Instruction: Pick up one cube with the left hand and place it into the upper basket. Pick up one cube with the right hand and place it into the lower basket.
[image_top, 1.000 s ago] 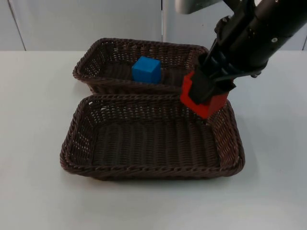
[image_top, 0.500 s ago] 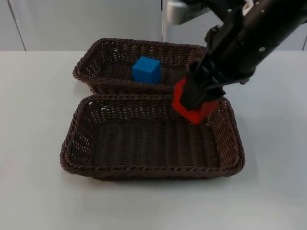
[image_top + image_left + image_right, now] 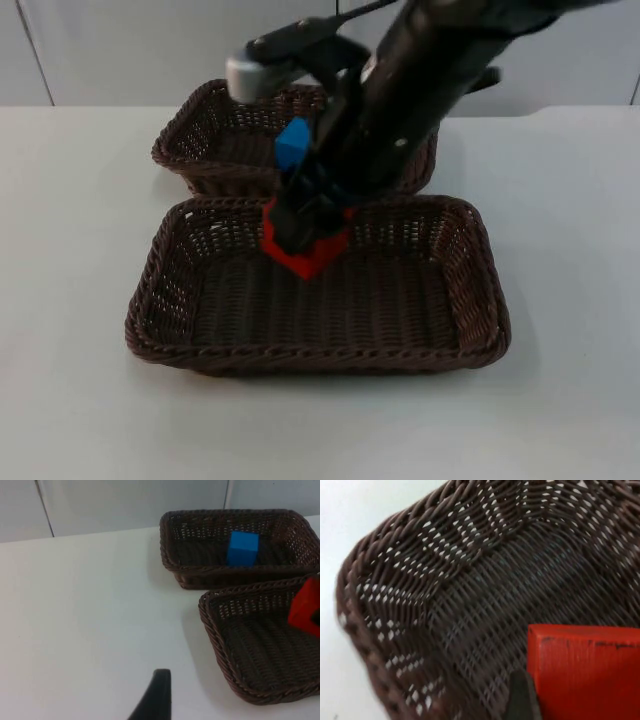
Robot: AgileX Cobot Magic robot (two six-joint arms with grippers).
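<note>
Red cube (image 3: pixel 305 252) sits clamped in the right tool (image 3: pixel 303 232) over the lower basket (image 3: pixel 200 345), largely hidden by the arm. Blue cube (image 3: pixel 292 143), half covered, lies in the upper basket (image 3: pixel 185 150). Left tool (image 3: pixel 155 700) waits above the counter (image 3: pixel 80 200); its opening cannot be told.

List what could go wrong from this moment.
1. The right tool holds the red cube above the lower basket, near its far wall; released from here it may bounce or roll.
2. The right arm reaches over the lower basket; retracting low could snag the rim.
</note>
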